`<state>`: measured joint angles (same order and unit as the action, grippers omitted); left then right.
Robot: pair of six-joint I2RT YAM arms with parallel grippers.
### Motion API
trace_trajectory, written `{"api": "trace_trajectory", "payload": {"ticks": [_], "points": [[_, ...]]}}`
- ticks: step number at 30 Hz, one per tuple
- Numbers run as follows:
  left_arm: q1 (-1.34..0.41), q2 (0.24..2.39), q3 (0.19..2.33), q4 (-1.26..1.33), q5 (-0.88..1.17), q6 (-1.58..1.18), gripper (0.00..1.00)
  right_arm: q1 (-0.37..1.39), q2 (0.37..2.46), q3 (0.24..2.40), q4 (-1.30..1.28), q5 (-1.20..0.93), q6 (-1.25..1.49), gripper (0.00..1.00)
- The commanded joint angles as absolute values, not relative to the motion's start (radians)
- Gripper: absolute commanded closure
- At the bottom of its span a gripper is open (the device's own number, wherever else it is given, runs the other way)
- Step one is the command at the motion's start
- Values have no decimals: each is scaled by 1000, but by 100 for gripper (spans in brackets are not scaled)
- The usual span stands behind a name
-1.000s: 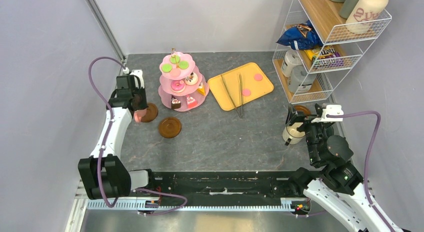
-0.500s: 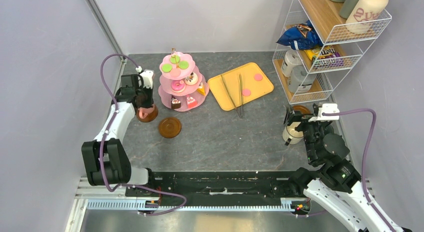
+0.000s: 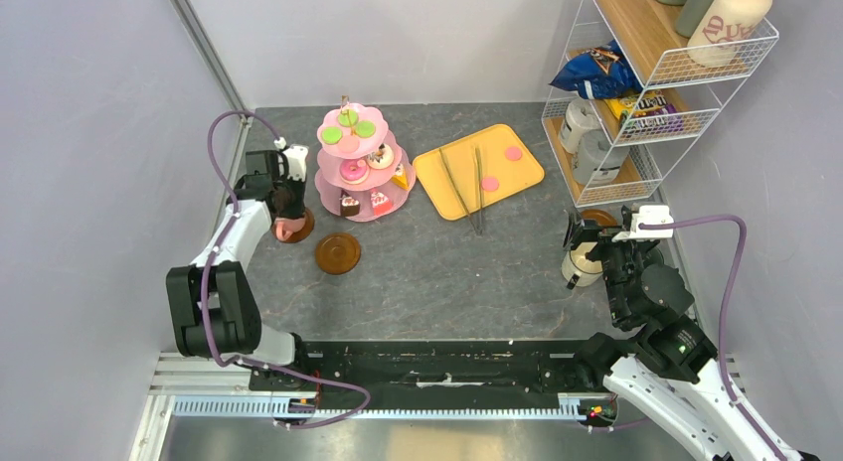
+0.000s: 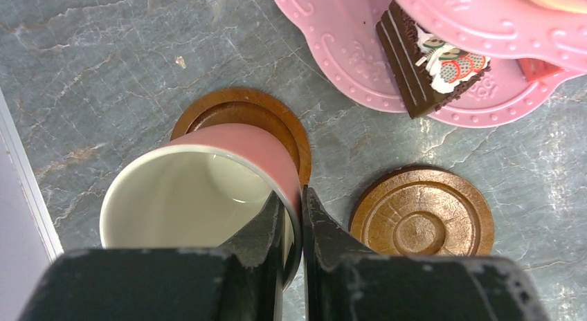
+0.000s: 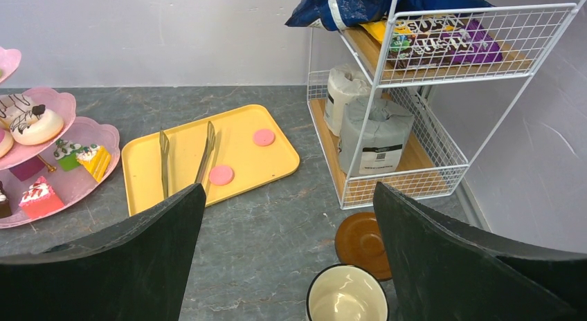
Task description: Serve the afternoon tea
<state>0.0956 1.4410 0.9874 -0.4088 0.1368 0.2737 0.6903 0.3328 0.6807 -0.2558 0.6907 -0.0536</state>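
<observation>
On the grey table [image 3: 447,272] I have the wire shelf [image 3: 646,83] at the right and the pink stand [image 3: 356,163] at the back, with the yellow tray [image 3: 522,173] between them.

My left gripper [image 4: 292,200] is pinching the rim of the pink mug [image 4: 228,144], one finger inside and one outside. The mug sits over a saucer [image 4: 277,117] just beside the stand's bottom tier. I cannot tell whether its base touches yet.

To set it well, I would bring it straight down, upright and centred in the saucer's ring. I would let go only once it sits flat, then lift straight up so the inner finger does not drag the rim. The tier's edge is close, so I would avoid any sideways drift.

A second saucer [image 4: 422,221] lies bare nearby. My right gripper [image 5: 289,189] is spread wide above a pale mug [image 5: 346,300], next to a third saucer [image 5: 360,241].

The bottle [image 3: 731,19] has red lettering, and the packet [image 5: 443,44] has printed lettering behind the wire. I cannot read either with confidence.
</observation>
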Motion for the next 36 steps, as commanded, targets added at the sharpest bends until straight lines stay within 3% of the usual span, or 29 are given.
{"api": "trace_trajectory", "payload": {"ticks": [1, 7, 19, 23, 32, 36], "points": [[107, 1449, 1002, -324, 129, 316, 98, 696, 332, 677, -236, 707, -57, 1], [109, 1463, 997, -322, 105, 311, 92, 696, 330, 676, -235, 709, -57, 1], [109, 1442, 997, -315, 129, 295, 54, 696, 327, 676, -236, 708, -55, 1], [107, 1384, 996, -316, 125, 270, 32, 696, 339, 676, -239, 712, -58, 1], [30, 1120, 951, -293, 18, 182, 23, 696, 538, 799, -384, 826, 41, 1], [-103, 995, 921, -276, -158, 164, 12, 687, 704, 915, -548, 881, 136, 1]]}}
